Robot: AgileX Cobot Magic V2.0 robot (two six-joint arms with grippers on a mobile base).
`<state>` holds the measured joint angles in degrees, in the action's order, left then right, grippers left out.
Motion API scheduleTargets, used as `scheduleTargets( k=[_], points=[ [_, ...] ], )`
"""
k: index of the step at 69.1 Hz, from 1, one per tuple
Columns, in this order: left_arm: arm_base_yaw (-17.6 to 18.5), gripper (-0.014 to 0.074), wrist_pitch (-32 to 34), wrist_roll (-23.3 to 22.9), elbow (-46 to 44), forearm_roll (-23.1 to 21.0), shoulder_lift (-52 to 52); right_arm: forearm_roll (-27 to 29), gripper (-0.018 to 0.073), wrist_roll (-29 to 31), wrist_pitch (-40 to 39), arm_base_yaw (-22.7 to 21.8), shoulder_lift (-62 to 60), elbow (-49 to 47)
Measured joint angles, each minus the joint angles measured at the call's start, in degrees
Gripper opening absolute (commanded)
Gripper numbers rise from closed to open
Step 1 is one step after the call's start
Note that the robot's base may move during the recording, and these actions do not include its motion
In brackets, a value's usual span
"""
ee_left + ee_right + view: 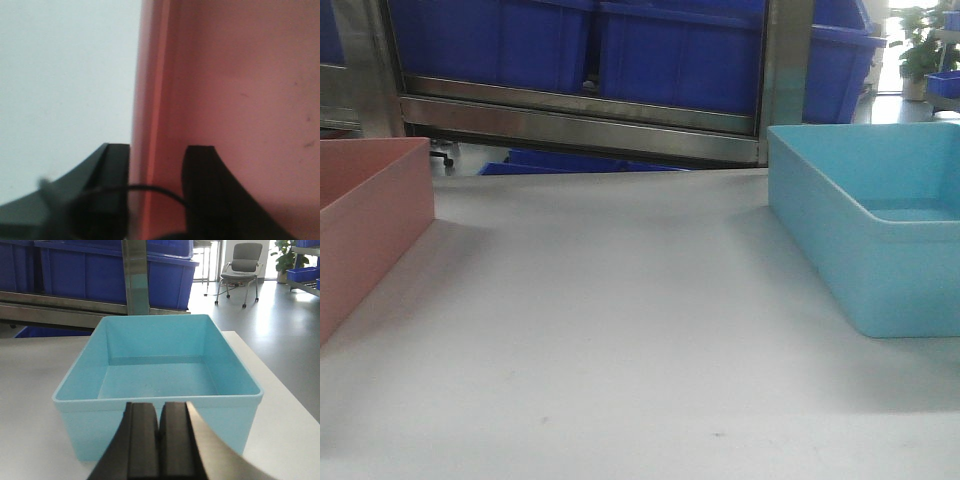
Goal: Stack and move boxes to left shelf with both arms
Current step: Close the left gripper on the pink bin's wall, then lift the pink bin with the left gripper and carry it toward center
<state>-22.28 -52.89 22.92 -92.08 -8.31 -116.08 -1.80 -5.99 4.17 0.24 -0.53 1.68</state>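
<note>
White worktop (pixel 620 330) carries both task items: one salmon-pink rectangular plastic bin (pixel 370 220) at the front view's left edge and one light sky-blue rectangular plastic bin (pixel 860 230) at the right. They stand well apart, both upright and not yet stacked; the blue one is empty. Left claw (pixel 158 150) stands astride the pink bin's side wall, one finger outside over the worktop and one inside. Its jaws are parted, the inner finger seemingly just off the wall. Right claw (pixel 160 412) is pressed closed on nothing, just short of the blue bin's near wall. The step in hand looks like gripping the bins. Doing it well likely means closing the left claw squarely on the rim and spreading the right claw before it drops over the blue wall, so neither bin tilts when lifted. Behind, one steel-framed rack with a flat front bar (pixel 580 125) holds dark-blue plastic crates (pixel 670 50), at least four in view. One grey office chair (pixel 241 262) stands on the floor beyond.
</note>
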Motion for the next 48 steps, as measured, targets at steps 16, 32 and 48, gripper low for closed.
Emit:
scheduleTargets(
  k=[16, 32, 48],
  points=[
    [0.0, -0.0003, -1.65, 0.24, -0.12, -0.22, 0.0, 0.0, 0.0056, 0.0, 0.0, 0.0, 0.0, 0.0],
    [0.0, -0.0002, -1.78, 0.24, -0.22, -1.65, 0.22, 0.0, 0.0056, 0.0, 0.0, 0.0, 0.0, 0.0],
    [0.0, -0.0001, -3.03, -1.73, -0.22, -6.85, 5.38, 0.0, 0.0056, 0.0, 0.0, 0.0, 0.0, 0.0]
  ],
)
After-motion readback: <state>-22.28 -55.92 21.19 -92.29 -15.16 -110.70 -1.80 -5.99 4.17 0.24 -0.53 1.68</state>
